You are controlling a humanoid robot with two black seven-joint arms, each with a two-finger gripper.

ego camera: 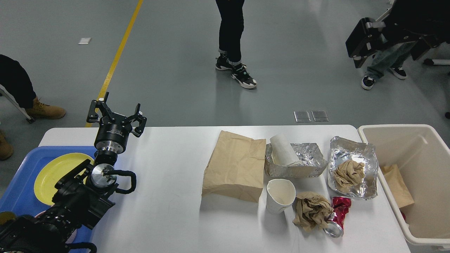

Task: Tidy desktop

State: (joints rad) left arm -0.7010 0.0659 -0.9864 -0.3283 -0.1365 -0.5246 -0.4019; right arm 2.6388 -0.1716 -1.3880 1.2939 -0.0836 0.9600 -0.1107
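Note:
The white desktop (165,196) fills the lower part of the head view. On its right half lie a flat brown paper bag (235,165), a white paper cup (280,195), a foil tray (294,160) holding a white paper roll (283,150), a second foil tray (353,167) with crumpled brown paper, another brown paper wad (311,210) and a crushed red can (337,216). My left gripper (116,111) is open and empty, held up over the desktop's far left edge. The right gripper is raised high at the top right of the view.
A blue tray (19,189) with a yellow plate (52,172) sits at the left edge, partly behind my left arm. A beige bin (418,175) with brown paper inside stands at the right. People stand on the floor beyond the table.

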